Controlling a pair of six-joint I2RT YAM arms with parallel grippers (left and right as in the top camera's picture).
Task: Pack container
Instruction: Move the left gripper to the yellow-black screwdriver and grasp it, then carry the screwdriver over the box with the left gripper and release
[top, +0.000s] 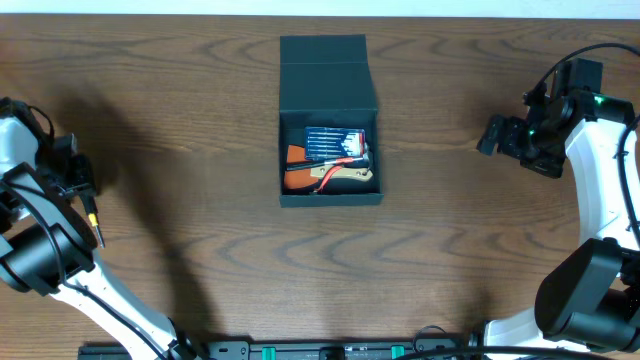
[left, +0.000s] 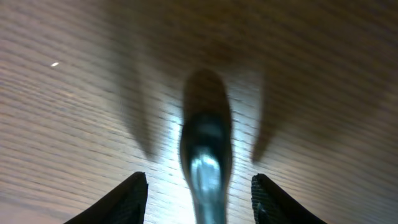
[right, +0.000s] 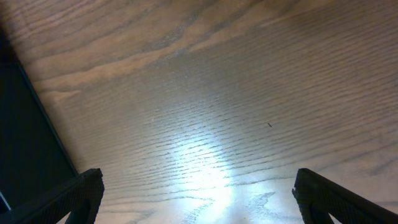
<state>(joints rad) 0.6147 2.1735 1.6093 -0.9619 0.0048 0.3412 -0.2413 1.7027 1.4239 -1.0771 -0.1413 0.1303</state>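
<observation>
The dark container (top: 283, 160) sits at the table's middle with its flap lid (top: 327, 75) folded back. Inside lie a blue pack (top: 336, 142) and orange-handled tools (top: 330, 172). My left gripper (top: 85, 185) is at the far left edge, narrowed around a thin tool (top: 95, 225). In the left wrist view the blurred black handle (left: 205, 155) sticks out between the fingers (left: 199, 177), above the wood. The grip point is below the frame. My right gripper (top: 495, 135) is wide open and empty (right: 198, 177), to the right of the container, whose dark wall (right: 25, 137) shows at the left.
The wooden table (top: 180, 120) stretches between both arms and the container. The arm bases and a black rail (top: 330, 350) stand along the front edge.
</observation>
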